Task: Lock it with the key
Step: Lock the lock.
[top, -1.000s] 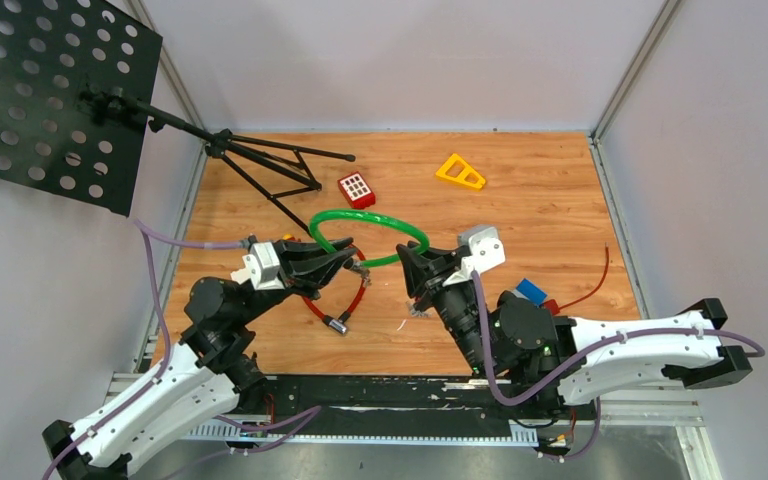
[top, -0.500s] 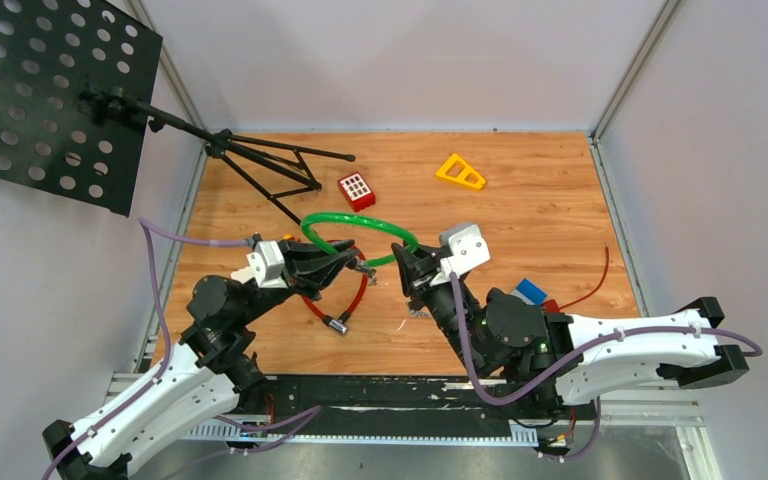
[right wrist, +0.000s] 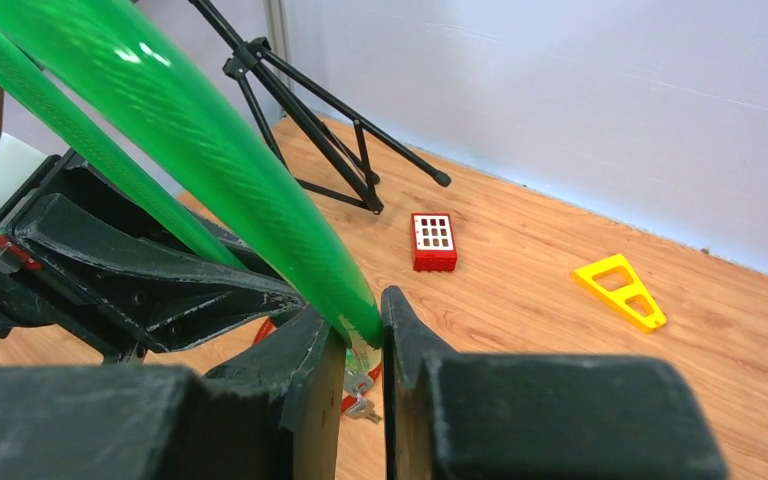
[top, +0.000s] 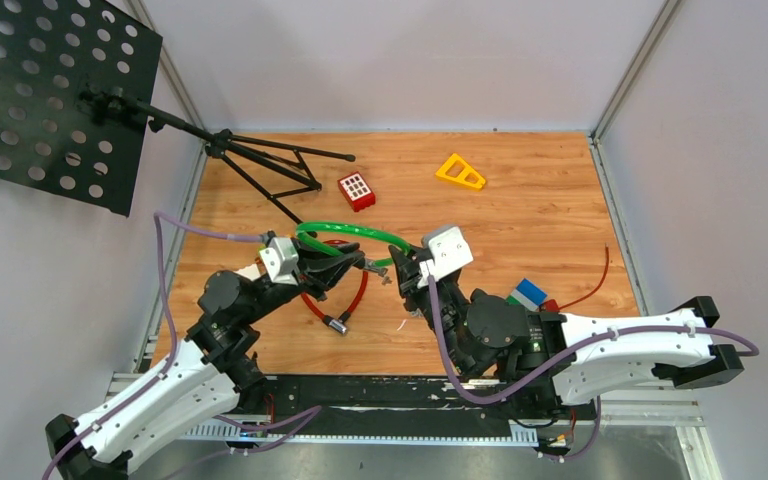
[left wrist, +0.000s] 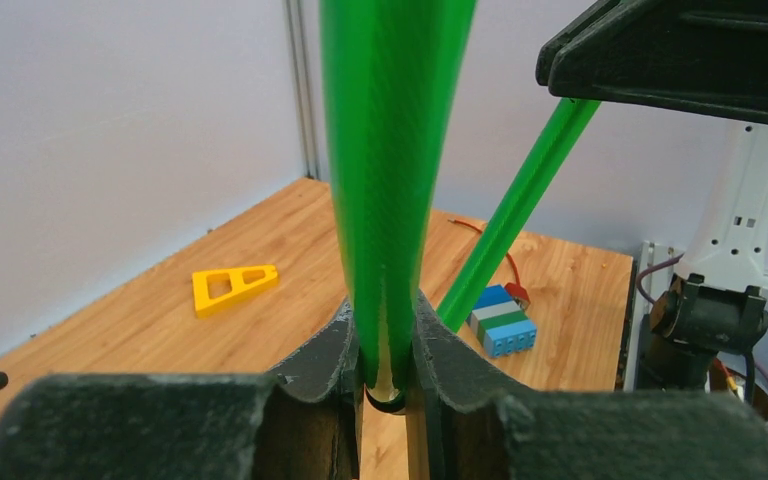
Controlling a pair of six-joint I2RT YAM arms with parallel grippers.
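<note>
my left gripper (left wrist: 388,345) is clamped on the green cable lock (left wrist: 390,150). the cable is pinched tight between my fingers (left wrist: 325,380) and rises straight up out of the grip. my right gripper (right wrist: 362,335) is closed on the same green loop at another spot, one finger pressed to each side of the cable.

from above, the two grippers face each other near the middle of the wooden table (top: 550,220), close but not touching. the green loop arcs from one toward the far side and back to the other. a small bunch of keys (right wrist: 359,392) hangs just by my left fingertips. i cannot tell whether a key sits in the lock body.

a red cable (top: 358,292) lies curled on the table under my left gripper, with its metal end (top: 337,323) toward the near edge. a red block (top: 356,190) with white squares sits beyond the loop, and a yellow triangle block (top: 460,171) lies farther right near the back. a blue, white and green brick (top: 530,293) sits beside my right arm, with a thin red wire (top: 592,282) just past it. a black music stand (top: 55,100) lies tipped over at the far left corner.
</note>
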